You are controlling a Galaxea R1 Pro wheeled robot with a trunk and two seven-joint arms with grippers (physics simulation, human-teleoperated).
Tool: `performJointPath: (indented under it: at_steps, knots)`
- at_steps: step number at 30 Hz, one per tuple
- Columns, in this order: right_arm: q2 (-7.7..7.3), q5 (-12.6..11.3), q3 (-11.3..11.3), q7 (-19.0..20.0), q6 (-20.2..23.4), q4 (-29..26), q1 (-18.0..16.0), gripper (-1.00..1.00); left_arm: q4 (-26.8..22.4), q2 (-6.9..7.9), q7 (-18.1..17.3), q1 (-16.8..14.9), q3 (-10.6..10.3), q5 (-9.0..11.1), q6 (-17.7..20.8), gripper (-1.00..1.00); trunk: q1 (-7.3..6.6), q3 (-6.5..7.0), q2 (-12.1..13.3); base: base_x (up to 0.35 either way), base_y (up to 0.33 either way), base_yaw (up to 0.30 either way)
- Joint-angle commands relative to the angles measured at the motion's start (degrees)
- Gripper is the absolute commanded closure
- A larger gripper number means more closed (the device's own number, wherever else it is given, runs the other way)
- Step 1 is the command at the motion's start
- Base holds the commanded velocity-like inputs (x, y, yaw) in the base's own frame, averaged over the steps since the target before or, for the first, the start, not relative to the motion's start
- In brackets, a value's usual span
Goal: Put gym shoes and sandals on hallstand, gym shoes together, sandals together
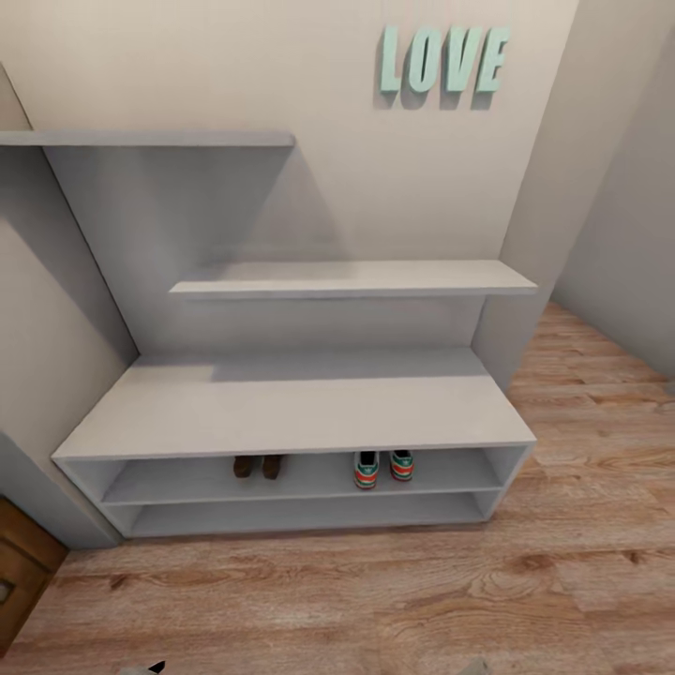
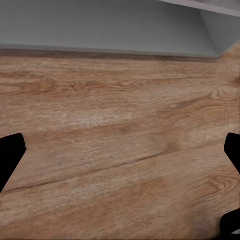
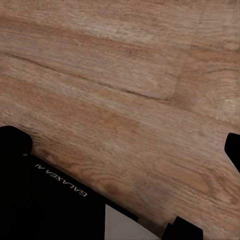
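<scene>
The hallstand (image 1: 291,403) is a low white-grey unit against the wall, with a flat top and two open shelf levels. On its upper open shelf the two gym shoes (image 1: 382,467) stand side by side, heels outward, right of centre. The two sandals (image 1: 258,466), small and brown, sit together on the same shelf left of centre. My left gripper (image 2: 120,155) hangs open over the bare corridor floor (image 2: 115,135), close to the hallstand's base (image 2: 110,30). My right gripper (image 3: 120,150) is open too, above floor planks (image 3: 130,100), holding nothing.
Two wall shelves (image 1: 356,278) hang above the hallstand, under mint "LOVE" letters (image 1: 442,58). A wall corner (image 1: 525,281) stands to its right, with plank floor (image 1: 600,450) beyond. A brown wooden piece (image 1: 19,572) is at the lower left. The robot's black body (image 3: 55,200) lies under the right gripper.
</scene>
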Motion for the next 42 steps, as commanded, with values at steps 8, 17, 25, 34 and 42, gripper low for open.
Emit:
performJointPath:
  at_steps: [8, 17, 25, 34, 42]
  knots:
    - [-0.02, 0.5, 0.2, -0.1, -0.4, 0.0, 0.0, -1.0, 0.3, -0.15, 0.9, 0.0, 0.0, 0.3, 0.0, -1.0, -1.77, 1.4, 3.2, 0.0, 0.0, 0.0]
    - [-0.02, 0.5, 0.2, -0.1, -0.4, 0.0, 0.0, -1.0, 0.3, -0.17, 1.1, 0.0, 0.0, 0.4, 0.0, -1.0, -3.74, 3.01, 6.8, 0.0, 0.0, 0.0]
    - [-0.02, 0.5, 0.2, -0.1, -0.4, 0.0, 0.0, -1.0, 0.3, -0.18, 1.1, 0.0, 0.0, 0.3, 0.0, -1.0, -5.5, 4.45, 10.0, 0.0, 0.0, 0.0]
    - [-0.02, 0.5, 0.2, -0.1, -0.4, 0.0, 0.0, -1.0, 0.3, -0.18, 1.1, 0.0, 0.0, 0.4, 0.0, -1.0, -6.16, 4.99, 11.2, 0.0, 0.0, 0.0]
    - [-0.05, 0.5, 0.2, -0.1, -0.5, 0.0, 0.0, -1.0, 0.3, -0.18, 1.1, 0.0, 0.0, 0.3, 0.0, -1.0, -6.16, 4.99, 11.2, 0.0, 0.0, 0.0]
